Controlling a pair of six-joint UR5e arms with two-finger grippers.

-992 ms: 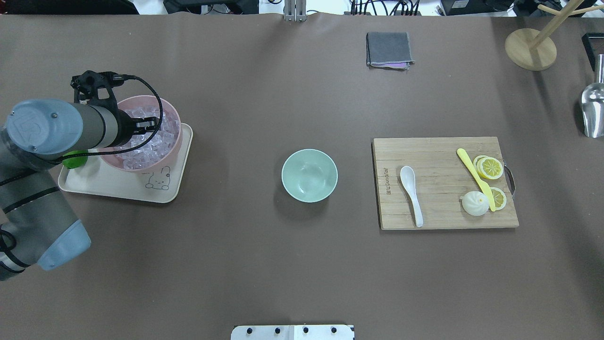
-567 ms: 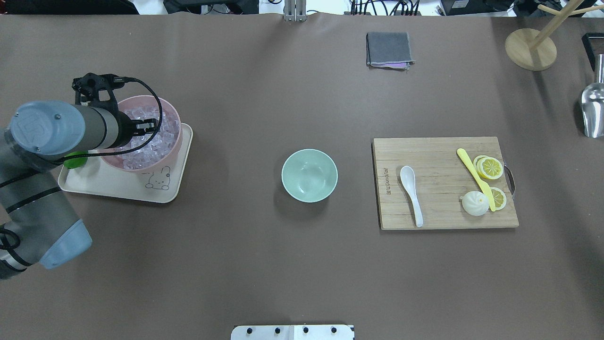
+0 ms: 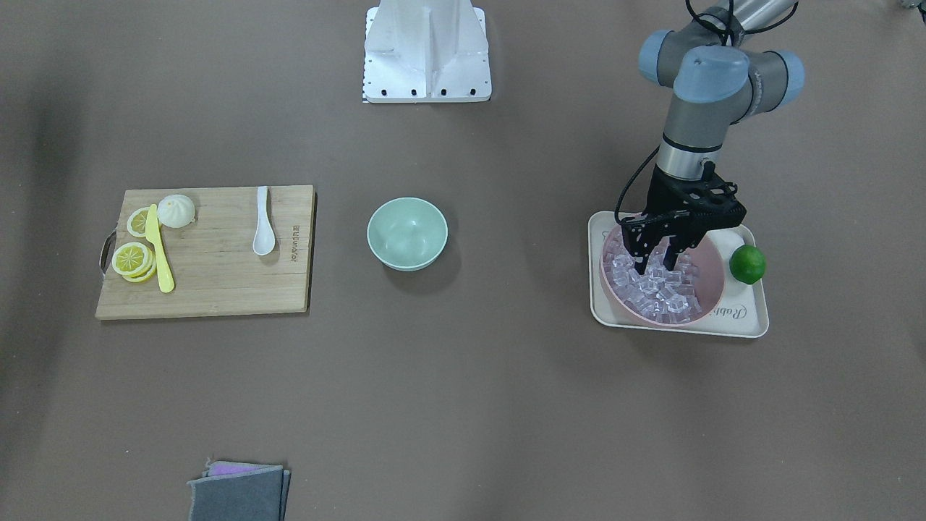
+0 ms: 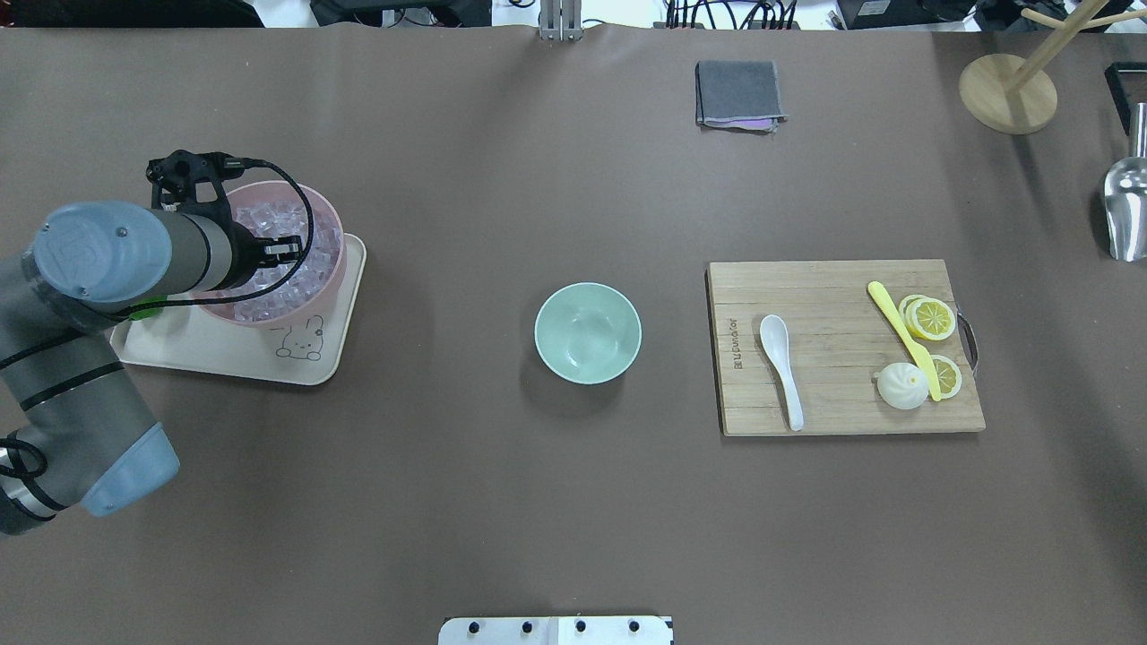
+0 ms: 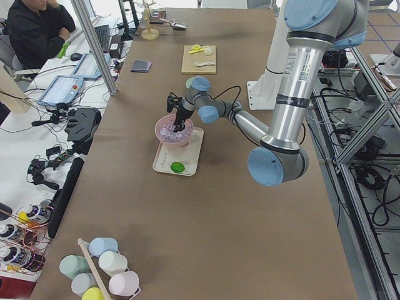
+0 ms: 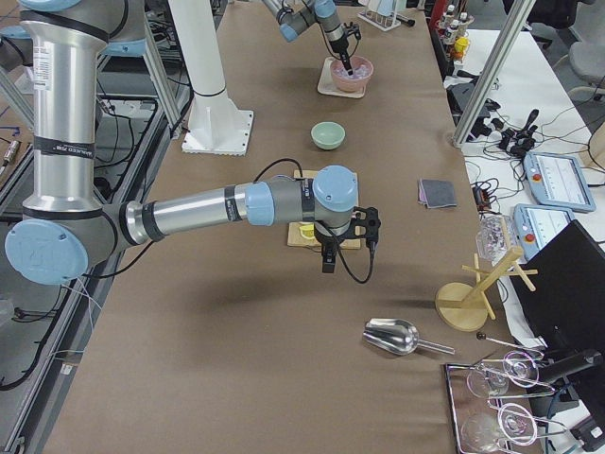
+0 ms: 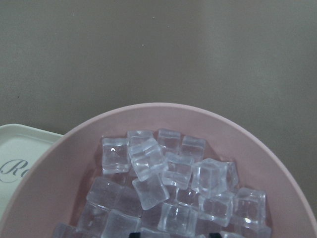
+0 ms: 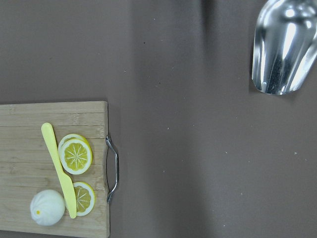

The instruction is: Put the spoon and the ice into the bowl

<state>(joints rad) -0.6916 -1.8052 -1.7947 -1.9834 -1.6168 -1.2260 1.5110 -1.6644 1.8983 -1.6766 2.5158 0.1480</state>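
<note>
Progress: nothing done yet; bowl point(image 4: 588, 332) sat empty at mid-counter, spoon point(image 4: 783, 369) and ice point(image 7: 148, 173) both left to move.
Spoon: lay untouched on cutting board point(image 4: 842, 394).
Ice: piled in pink bowl point(image 4: 333, 265) on tray point(image 4: 224, 358).
Left gripper point(image 3: 655, 266): jaws spread, tips down among cubes; no cube seen pinched.
Right gripper point(image 6: 326, 257): hung just off board's handle end; spread or closed, could not tell.
</note>
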